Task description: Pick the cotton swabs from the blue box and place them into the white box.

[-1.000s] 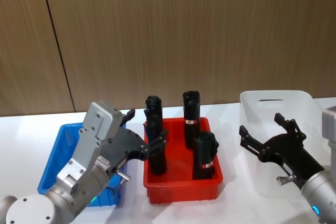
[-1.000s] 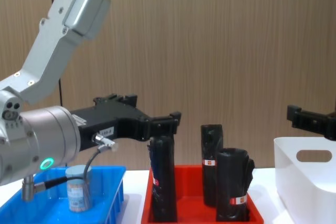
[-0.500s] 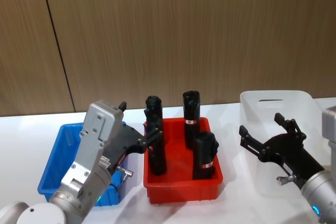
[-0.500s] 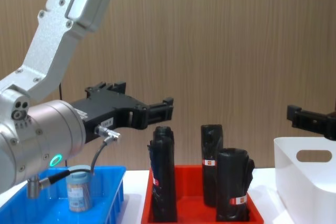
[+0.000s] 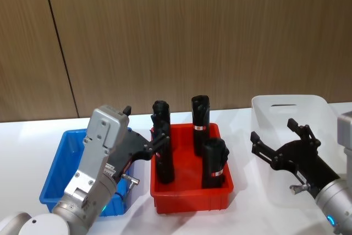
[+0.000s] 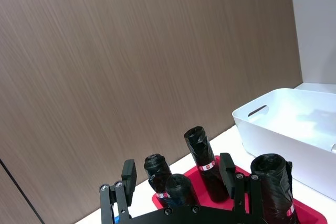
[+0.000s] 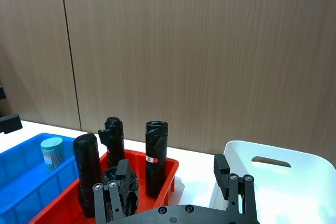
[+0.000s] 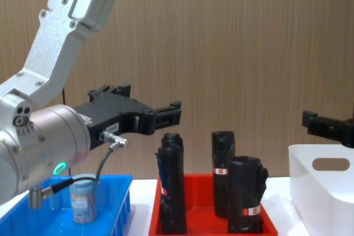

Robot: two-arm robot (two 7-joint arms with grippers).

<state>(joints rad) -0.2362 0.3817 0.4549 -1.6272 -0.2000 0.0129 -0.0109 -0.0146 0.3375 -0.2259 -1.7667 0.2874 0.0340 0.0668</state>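
One swab jar point(image 8: 82, 198) below left jaws

Three containers sat in a row along the bench point(image 5: 22, 136): the blue box point(image 5: 59, 163) at the robot's left, the red tray point(image 5: 190, 193) in the middle, the white box point(image 5: 286, 108) at the right. One jar of cotton swabs point(image 8: 83, 205) stood in the blue box. Four black rolls point(image 5: 214, 163) stood upright in the tray. The left gripper point(image 5: 144, 136) hung above the gap between blue box and tray; the right gripper point(image 5: 278, 138) hung over the white box.
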